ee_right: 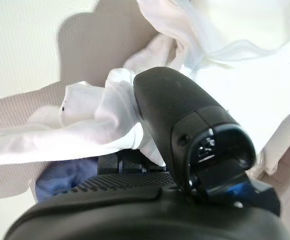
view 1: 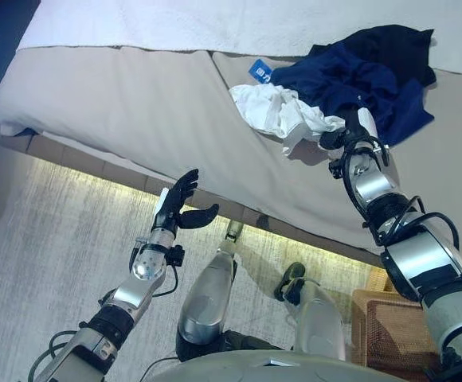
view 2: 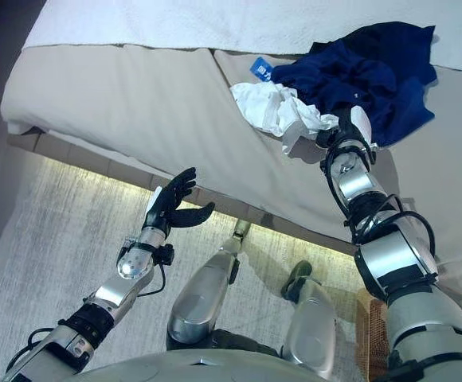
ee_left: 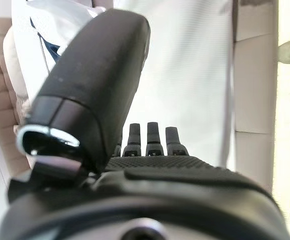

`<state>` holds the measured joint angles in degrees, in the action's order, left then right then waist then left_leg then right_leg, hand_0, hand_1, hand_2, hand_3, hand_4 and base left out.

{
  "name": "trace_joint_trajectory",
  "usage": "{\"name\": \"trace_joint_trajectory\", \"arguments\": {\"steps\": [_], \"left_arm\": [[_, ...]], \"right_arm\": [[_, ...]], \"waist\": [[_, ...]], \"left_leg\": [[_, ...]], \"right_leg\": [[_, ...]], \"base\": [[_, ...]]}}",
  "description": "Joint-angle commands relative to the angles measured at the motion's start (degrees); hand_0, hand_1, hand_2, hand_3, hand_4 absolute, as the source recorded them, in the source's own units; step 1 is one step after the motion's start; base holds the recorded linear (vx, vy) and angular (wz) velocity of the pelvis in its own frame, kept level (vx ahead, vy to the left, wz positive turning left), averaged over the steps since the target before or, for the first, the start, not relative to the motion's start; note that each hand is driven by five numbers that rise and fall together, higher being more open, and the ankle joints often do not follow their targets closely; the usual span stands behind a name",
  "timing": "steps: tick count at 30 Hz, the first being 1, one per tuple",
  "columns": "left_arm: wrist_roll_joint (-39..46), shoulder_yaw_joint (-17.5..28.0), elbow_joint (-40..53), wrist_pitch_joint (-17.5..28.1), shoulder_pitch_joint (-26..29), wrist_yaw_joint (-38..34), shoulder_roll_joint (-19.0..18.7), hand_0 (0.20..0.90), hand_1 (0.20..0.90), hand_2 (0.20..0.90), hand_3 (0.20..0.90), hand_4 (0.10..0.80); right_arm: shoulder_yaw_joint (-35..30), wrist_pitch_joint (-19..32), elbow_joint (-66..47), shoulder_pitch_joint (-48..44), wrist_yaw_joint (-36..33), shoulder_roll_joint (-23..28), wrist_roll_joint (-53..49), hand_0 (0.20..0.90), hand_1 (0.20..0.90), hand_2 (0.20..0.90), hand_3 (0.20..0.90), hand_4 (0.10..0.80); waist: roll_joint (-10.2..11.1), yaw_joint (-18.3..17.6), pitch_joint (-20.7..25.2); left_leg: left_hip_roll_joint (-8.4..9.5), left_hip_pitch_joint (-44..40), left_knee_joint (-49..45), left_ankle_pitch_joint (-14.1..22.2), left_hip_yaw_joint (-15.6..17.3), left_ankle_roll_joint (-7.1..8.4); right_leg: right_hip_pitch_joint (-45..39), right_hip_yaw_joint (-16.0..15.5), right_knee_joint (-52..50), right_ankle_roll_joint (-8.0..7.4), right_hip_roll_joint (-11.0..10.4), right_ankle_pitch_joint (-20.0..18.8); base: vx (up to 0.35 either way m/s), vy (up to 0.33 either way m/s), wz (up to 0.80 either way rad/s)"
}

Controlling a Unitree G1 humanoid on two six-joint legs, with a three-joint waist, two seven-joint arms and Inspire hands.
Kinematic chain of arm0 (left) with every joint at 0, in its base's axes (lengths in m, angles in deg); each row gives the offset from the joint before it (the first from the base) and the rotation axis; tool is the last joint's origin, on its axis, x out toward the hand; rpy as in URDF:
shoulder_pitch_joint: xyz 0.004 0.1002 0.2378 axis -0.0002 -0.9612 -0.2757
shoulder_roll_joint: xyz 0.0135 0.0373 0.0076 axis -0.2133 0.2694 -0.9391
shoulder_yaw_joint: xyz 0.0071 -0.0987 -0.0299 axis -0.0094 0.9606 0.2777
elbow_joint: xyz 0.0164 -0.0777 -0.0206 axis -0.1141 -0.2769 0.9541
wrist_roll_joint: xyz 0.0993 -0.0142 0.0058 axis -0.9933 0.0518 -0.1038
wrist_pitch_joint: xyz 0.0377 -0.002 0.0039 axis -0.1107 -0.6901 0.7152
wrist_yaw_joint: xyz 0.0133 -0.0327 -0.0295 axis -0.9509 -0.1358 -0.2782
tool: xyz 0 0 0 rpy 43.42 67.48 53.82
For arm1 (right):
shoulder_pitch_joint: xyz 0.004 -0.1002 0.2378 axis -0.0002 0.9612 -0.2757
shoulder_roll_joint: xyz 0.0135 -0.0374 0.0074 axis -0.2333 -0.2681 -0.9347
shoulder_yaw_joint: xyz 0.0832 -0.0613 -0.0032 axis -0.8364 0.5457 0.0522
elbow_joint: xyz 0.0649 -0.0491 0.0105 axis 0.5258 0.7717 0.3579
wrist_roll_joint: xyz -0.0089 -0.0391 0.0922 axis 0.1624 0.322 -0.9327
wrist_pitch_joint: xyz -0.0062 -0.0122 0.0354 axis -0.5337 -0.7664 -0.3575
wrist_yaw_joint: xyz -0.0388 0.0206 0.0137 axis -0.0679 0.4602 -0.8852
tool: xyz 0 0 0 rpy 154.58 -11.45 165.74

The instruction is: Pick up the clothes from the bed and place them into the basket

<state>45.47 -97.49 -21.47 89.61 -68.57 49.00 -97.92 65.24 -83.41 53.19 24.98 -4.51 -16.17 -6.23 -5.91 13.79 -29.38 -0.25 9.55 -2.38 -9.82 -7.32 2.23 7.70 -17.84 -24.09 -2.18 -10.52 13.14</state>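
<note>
The white garment lay crumpled on the bed, touching a dark blue garment beside it. The right hand had its fingers and thumb curled into the white cloth, pinching a fold. The left hand hung over the floor, fingers spread, holding nothing. A wicker basket stood by the bed.

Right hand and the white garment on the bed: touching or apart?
Touching. The right wrist view shows the right hand with white garment cloth bunched between its thumb and fingers, pinched against the palm.
</note>
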Motion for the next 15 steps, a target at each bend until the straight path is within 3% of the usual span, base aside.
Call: {"name": "trace_joint_trajectory", "arguments": {"steps": [1,8,12,15], "left_arm": [[-2.12,2.85,1.88,0.93,-1.84,-1.48,-1.18,0.900,0.900,0.900,0.900,0.800],[-3.66,4.02,0.16,-0.78,-4.00,1.16,-1.62,0.900,0.900,0.900,0.900,0.800],[-3.99,4.91,-1.09,-0.69,-4.56,3.16,-1.87,0.900,0.900,0.900,0.900,0.800],[-4.03,5.91,-2.67,-0.78,-4.23,5.47,-2.34,0.900,0.900,0.900,0.900,0.800]], "right_arm": [[1.16,4.28,-8.96,-0.02,-2.36,5.23,2.93,0.300,0.300,0.300,0.200,0.100],[-1.99,4.06,-17.36,2.80,-2.52,8.87,-0.70,0.300,0.300,0.300,0.200,0.100],[-7.66,7.66,-19.36,4.64,9.90,8.38,-23.83,0.300,0.300,0.300,0.200,0.100],[-10.61,6.08,-17.86,5.10,22.35,7.99,-38.95,0.300,0.300,0.300,0.200,0.100]], "waist": [[5.47,-2.24,11.00],[6.87,-3.71,16.11],[7.50,-3.98,17.69],[8.17,-3.83,18.47]], "left_leg": [[1.59,-5.35,-2.46,10.29,3.17,-1.83],[0.95,-9.88,-0.79,11.41,4.28,-2.00],[0.65,-11.75,0.03,11.86,4.28,-1.82],[0.43,-12.66,0.51,12.03,4.15,-1.52]], "right_leg": [[-6.05,4.83,17.61,-0.46,2.18,-12.28],[-9.97,6.52,19.99,-1.07,2.41,-12.79],[-11.90,6.96,21.12,-1.14,2.43,-12.90],[-12.89,6.87,21.64,-1.13,2.48,-12.88]], "base": [[0.101,-0.033,-0.11],[0.133,-0.030,-0.05],[0.093,-0.026,-0.06],[0.071,-0.044,-0.04]]}}
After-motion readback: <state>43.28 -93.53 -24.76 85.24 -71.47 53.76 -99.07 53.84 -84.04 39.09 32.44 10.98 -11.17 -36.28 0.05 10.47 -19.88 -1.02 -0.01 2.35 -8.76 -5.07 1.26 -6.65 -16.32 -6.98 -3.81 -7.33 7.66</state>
